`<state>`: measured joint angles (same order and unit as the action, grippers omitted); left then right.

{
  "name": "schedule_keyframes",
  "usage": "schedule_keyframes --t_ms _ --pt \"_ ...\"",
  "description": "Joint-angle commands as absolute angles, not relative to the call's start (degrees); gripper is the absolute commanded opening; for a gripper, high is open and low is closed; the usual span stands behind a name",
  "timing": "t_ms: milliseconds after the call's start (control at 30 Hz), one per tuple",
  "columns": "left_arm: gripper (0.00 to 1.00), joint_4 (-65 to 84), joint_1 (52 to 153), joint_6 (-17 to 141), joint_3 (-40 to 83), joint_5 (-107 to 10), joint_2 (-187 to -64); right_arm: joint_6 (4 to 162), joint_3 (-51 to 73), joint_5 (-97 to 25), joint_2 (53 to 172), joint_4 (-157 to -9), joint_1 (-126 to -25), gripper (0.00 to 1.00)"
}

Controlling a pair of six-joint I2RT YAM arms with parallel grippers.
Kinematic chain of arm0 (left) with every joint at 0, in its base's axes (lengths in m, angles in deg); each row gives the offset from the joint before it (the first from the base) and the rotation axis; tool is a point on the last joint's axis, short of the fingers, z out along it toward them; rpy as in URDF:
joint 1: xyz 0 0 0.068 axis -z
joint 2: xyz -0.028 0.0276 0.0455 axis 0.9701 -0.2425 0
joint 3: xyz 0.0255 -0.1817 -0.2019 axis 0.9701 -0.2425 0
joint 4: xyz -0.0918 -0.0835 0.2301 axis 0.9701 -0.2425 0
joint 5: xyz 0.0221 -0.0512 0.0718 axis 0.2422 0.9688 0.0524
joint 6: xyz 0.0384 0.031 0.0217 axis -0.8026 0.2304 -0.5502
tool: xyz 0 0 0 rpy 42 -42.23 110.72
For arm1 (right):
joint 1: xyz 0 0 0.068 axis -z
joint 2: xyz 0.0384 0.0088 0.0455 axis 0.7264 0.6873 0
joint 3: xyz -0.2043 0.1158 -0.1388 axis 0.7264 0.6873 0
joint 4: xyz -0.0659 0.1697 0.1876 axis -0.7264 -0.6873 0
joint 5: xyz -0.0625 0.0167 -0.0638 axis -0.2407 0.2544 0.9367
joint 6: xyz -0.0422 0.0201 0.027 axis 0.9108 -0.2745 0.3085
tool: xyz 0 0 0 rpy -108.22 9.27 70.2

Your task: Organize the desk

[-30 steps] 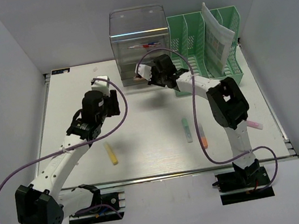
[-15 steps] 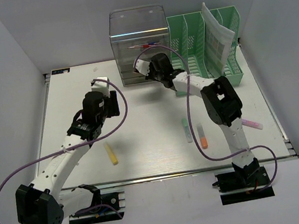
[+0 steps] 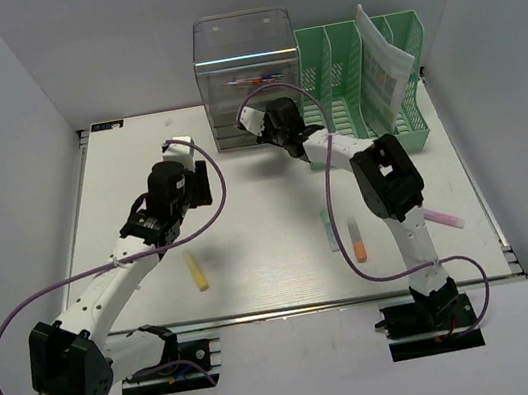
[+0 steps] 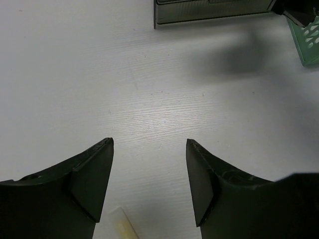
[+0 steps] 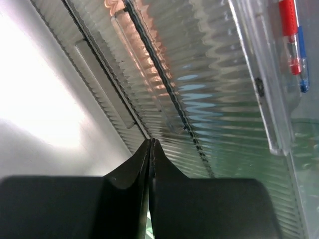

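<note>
My right gripper (image 5: 151, 143), pinched shut on nothing, sits right at the clear drawer unit (image 3: 245, 54), far side of the desk (image 3: 257, 214). The left gripper (image 4: 149, 144) gapes empty over the desk's left middle, with the yellow highlighter (image 3: 196, 270) nearer. I'd judge it light, rigid and slick, so grab mid-barrel.

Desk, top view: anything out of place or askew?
Four markers lie loose on the desk, each at its own angle: yellow marker, green marker, orange marker, pink marker partly under the right arm. The paper in the green rack leans.
</note>
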<state>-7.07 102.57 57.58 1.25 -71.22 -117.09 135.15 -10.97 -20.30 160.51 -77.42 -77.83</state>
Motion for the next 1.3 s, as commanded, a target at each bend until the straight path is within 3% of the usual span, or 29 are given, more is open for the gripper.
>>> schedule_keyframes --t_ms 0,67,100,133,200,367,500,533,600,800,933,1067,1267 --pt "0.70 -5.7 102.3 58.2 0.5 -71.6 -116.5 130.9 -9.1 -24.0 154.1 -76.0 -77.8 0.00" --pt "0.71 -5.2 102.3 58.6 0.4 -71.2 -116.8 126.8 -8.4 -25.7 152.5 -78.4 -77.8 0.09" --pt "0.71 -5.2 102.3 58.6 0.3 -70.9 -116.9 125.2 -7.9 -27.3 151.3 -79.3 -77.7 0.16" --pt "0.71 -5.2 102.3 58.9 0.5 -70.4 -117.1 123.6 -7.9 -27.7 150.7 -80.1 -77.5 0.34" --pt "0.71 -5.2 102.3 59.5 0.5 -69.7 -117.7 119.3 -7.1 -31.4 149.5 -82.0 -77.1 0.44" --pt "0.68 -3.1 101.3 63.1 -0.9 -64.1 -119.0 112.5 -3.7 -35.4 145.6 -84.3 -76.7 0.48" --pt "0.62 5.2 99.7 70.3 -3.5 -51.8 -121.2 106.6 -2.7 -36.8 140.3 -87.6 -75.6 0.36" --pt "0.60 7.0 98.9 72.2 -3.9 -49.0 -122.3 104.0 -2.7 -37.4 139.2 -89.9 -75.3 0.19" --pt "0.58 15.4 98.9 78.5 -4.7 -42.6 -125.5 100.8 -2.0 -40.1 134.5 -91.6 -73.4 0.00" --pt "0.48 41.5 100.1 95.6 -7.8 -43.4 -134.3 96.8 4.6 -41.9 121.4 -96.6 -68.9 0.00" --pt "0.40 52.3 100.1 109.9 -6.9 -47.5 -147.7 94.8 10.9 -41.7 114.1 -95.0 -64.0 0.00" --pt "0.39 66.4 100.1 117.8 -3.8 -52.2 -158.9 93.8 16.3 -44.6 107.5 -93.0 -60.4 0.00" --pt "0.40 71.0 100.7 123.5 4.2 -54.6 -171.5 92.4 19.8 -48.2 102.8 -91.0 -56.3 0.00"
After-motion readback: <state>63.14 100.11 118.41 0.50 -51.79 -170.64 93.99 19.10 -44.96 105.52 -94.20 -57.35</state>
